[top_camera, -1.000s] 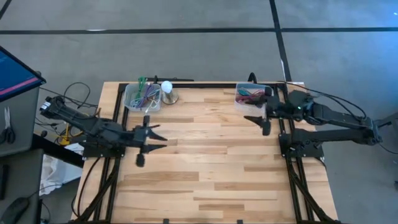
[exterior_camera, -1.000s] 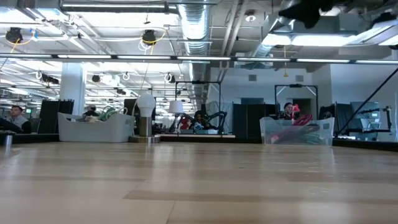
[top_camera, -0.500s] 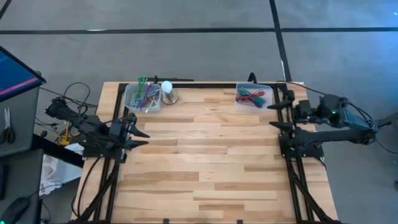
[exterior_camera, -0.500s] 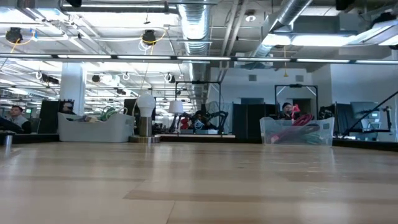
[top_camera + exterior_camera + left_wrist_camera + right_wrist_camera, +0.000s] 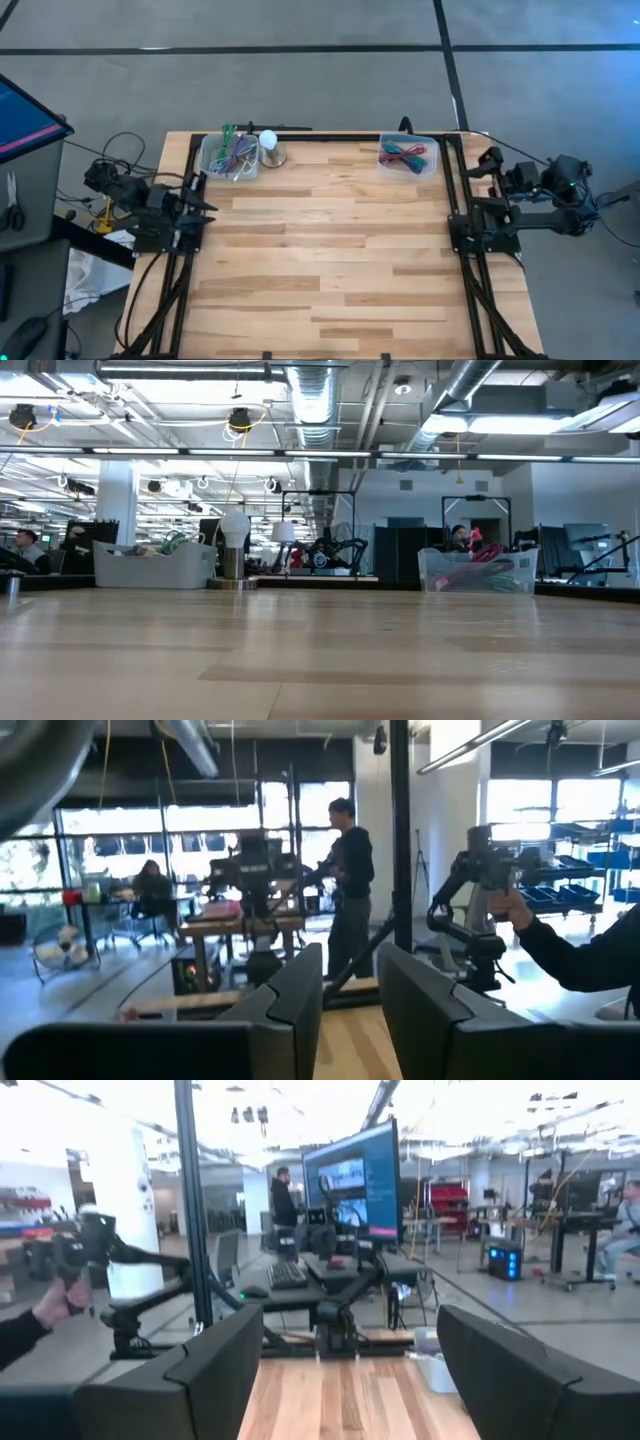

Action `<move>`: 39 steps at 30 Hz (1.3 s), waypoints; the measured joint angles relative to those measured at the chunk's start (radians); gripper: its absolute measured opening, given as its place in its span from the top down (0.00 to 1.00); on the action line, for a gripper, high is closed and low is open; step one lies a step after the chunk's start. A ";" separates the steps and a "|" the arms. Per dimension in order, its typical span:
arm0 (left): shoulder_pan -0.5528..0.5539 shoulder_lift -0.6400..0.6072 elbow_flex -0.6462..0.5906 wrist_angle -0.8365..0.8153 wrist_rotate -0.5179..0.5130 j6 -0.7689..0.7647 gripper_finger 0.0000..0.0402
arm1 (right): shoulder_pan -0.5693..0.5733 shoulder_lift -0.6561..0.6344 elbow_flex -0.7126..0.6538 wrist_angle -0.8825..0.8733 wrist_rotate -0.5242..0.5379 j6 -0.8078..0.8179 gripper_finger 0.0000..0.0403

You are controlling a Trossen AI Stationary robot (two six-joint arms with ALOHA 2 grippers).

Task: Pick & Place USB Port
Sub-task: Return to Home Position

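Both arms have been pulled back off the surface (image 5: 330,250): left end effector (image 5: 203,197) slightly parted at mid-left, right end effector (image 5: 481,165) wide open at mid-right. The cables (image 5: 235,153) are left in the gray bin (image 5: 204,160) and transparent bin (image 5: 408,138), upper frame; sorting seems finished.

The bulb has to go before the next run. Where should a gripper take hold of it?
Probably at the neck under the white bulb, coming level from the middle of the table: it stands upright on a round base, with the gray bin close beside it.
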 joint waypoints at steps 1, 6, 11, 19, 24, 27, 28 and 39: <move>-0.003 -0.011 0.000 -0.005 0.004 0.008 0.75 | 0.000 -0.019 -0.009 0.004 0.000 0.000 0.28; -0.003 -0.053 0.000 -0.037 0.093 0.030 0.75 | 0.000 -0.078 -0.067 0.007 0.004 0.006 0.28; -0.003 -0.112 0.000 -0.088 0.140 0.029 0.75 | -0.001 -0.076 -0.097 0.021 0.006 0.007 0.28; -0.003 -0.163 0.020 -0.139 0.191 0.022 0.75 | -0.001 -0.078 -0.101 0.021 0.007 0.010 0.28; -0.003 -0.163 0.018 -0.163 0.193 0.000 0.75 | -0.001 -0.079 -0.102 0.023 0.007 0.009 0.28; -0.003 -0.164 0.009 -0.164 0.195 0.000 0.75 | -0.001 -0.079 -0.108 0.019 0.007 0.009 0.28; -0.003 -0.164 0.002 -0.163 0.198 0.001 0.75 | -0.001 -0.079 -0.111 0.019 0.007 0.008 0.28; -0.003 -0.165 -0.151 -0.079 0.193 0.000 0.75 | -0.001 -0.079 -0.240 0.118 0.025 0.002 0.28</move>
